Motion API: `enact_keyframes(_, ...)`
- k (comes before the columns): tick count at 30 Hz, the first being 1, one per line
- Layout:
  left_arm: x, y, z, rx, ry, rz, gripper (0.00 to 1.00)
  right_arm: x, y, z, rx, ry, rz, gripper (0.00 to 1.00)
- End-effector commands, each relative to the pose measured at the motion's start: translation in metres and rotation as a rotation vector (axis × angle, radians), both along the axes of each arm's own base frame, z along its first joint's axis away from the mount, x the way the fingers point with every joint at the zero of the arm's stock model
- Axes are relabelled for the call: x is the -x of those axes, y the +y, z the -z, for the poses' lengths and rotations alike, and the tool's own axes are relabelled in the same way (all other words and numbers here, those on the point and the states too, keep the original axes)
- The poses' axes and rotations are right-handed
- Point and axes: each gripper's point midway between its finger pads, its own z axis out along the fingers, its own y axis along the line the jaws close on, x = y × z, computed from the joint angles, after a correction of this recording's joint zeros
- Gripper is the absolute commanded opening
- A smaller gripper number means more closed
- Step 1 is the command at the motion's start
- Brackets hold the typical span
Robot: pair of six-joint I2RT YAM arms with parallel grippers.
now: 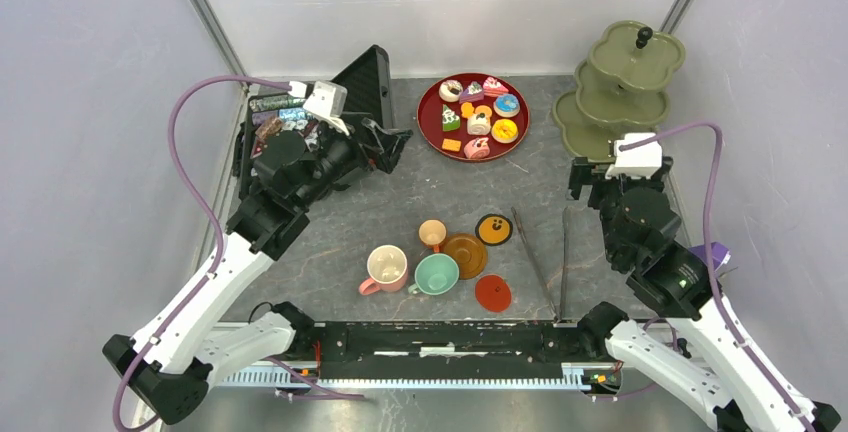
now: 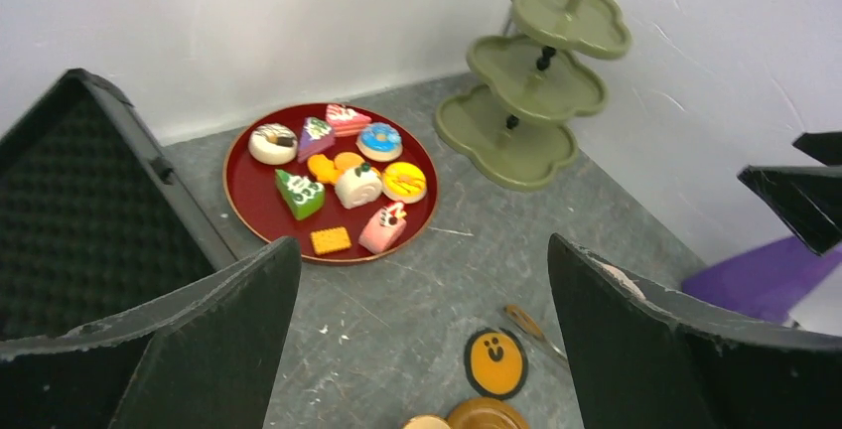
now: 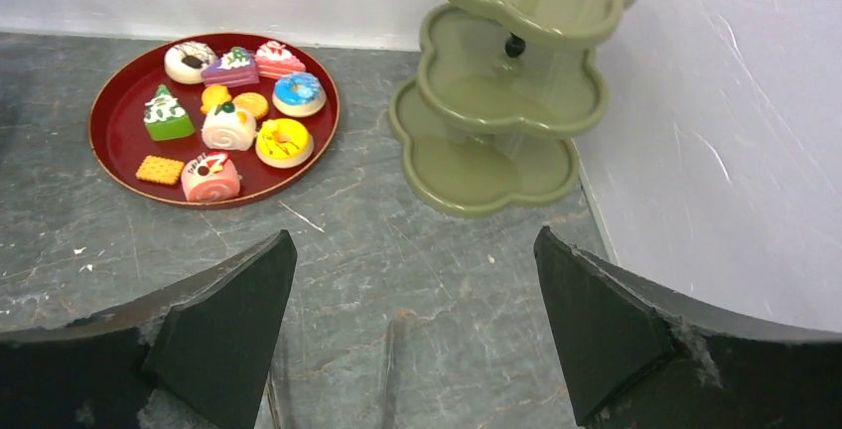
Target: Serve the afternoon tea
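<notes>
Several toy pastries [image 1: 480, 122] lie on a red plate [image 1: 430, 132] at the back centre, also visible in the left wrist view [image 2: 253, 201] and the right wrist view [image 3: 114, 121]. A pink cup [image 1: 386, 268], a mint cup [image 1: 436, 274] and a small orange cup [image 1: 432, 234] stand near the front, with a brown saucer [image 1: 466, 255], an orange smiley saucer [image 1: 494, 229] and a red saucer [image 1: 492, 293]. My left gripper [image 1: 395, 147] [image 2: 422, 245] hovers open left of the plate. Below the stand, my right gripper [image 1: 598, 180] [image 3: 415, 233] is open and holds nothing.
A green three-tier stand [image 1: 620, 92] [image 3: 477, 171] fills the back right corner, its tiers bare. Thin metal tongs [image 1: 540, 262] [image 3: 387, 379] lie between the cups and the right arm. An open black case [image 1: 365, 77] stands at back left. Walls close in three sides.
</notes>
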Motion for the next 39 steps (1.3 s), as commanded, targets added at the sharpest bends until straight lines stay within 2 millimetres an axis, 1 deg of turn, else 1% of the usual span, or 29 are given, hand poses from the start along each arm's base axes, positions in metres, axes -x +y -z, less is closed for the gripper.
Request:
enact_keyframes(1,0.01,-0.008,-0.021,-0.023,-0.065,0.024,1.0,0.005,-0.013,0.015,-0.062,0.003,0.087,0.98)
enact_keyframes(3,0.012,-0.011,-0.02,-0.03,-0.065,0.035,1.0,0.005,-0.01,0.031,-0.057,0.04,0.086,0.98)
enact_keyframes(6,0.009,-0.009,-0.019,-0.032,-0.06,0.005,1.0,0.003,-0.003,0.059,-0.069,0.117,0.078,0.98)
enact_keyframes(9,0.009,-0.009,-0.018,-0.036,-0.056,-0.001,1.0,0.002,0.013,0.095,-0.119,0.199,0.037,0.98)
enact_keyframes(11,0.009,-0.008,-0.018,-0.032,-0.054,-0.003,1.0,0.003,0.031,0.116,-0.171,0.242,-0.034,0.98)
enact_keyframes(13,0.01,-0.009,-0.019,-0.029,-0.055,0.0,1.0,0.004,0.043,0.133,-0.203,0.267,-0.086,0.98)
enact_keyframes(15,0.011,-0.009,-0.02,-0.028,-0.053,0.001,1.0,0.005,0.046,0.146,-0.226,0.283,-0.088,0.98)
enact_keyframes(20,0.013,-0.01,-0.021,-0.022,-0.052,0.002,1.0,0.006,0.043,0.181,-0.256,0.356,-0.018,0.98)
enact_keyframes(22,0.011,-0.011,-0.018,-0.026,-0.046,-0.002,1.0,0.006,0.036,0.196,-0.262,0.395,0.032,0.98)
enact_keyframes(25,0.01,-0.011,-0.017,-0.027,-0.042,-0.008,1.0,0.008,0.025,0.225,-0.274,0.491,0.084,0.98)
enact_keyframes(27,0.011,-0.011,-0.018,-0.025,-0.043,-0.008,1.0,0.011,0.011,0.246,-0.301,0.554,0.135,0.98)
enact_keyframes(29,0.012,-0.011,-0.018,-0.026,-0.044,-0.01,1.0,0.014,0.004,0.263,-0.354,0.595,0.147,0.98)
enact_keyframes(32,0.011,-0.013,-0.016,-0.031,-0.041,-0.009,1.0,0.015,0.002,0.273,-0.399,0.604,0.147,0.98)
enact_keyframes(36,0.012,-0.015,-0.014,-0.034,-0.036,-0.002,1.0,0.019,0.001,0.284,-0.399,0.634,0.146,0.99)
enact_keyframes(39,0.013,-0.015,-0.016,-0.032,-0.039,0.0,1.0,0.022,0.004,0.29,-0.405,0.647,0.131,0.93)
